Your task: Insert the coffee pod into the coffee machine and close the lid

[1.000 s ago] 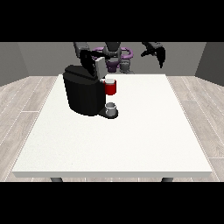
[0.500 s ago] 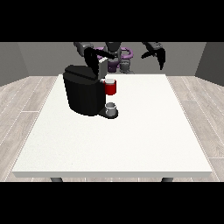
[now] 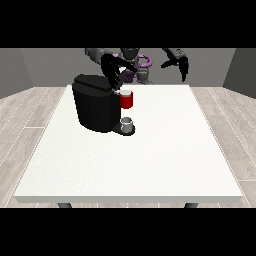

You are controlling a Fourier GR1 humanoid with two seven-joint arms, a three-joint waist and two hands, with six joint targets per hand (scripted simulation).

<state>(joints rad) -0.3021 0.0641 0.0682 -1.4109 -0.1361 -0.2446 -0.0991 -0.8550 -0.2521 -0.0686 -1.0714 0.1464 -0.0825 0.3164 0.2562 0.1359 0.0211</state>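
Hovering with spread fingers, the hand at the view's left [image 3: 113, 69] seemingly holds nothing above the coffee machine [image 3: 95, 102].

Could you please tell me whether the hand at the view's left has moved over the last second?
Yes. That hand has moved to the view's right over the coffee machine, now hanging just above its top near the red pod holder.

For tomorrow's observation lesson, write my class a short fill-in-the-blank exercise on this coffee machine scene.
1. The coffee machine is coloured ____.
2. The red part at its front sits directly ____ the small grey cup.
3. The robot hand at the view's left hovers over the machine's ____.
4. The robot hand at the view's right holds ____.

Missing words: black; above; top; nothing
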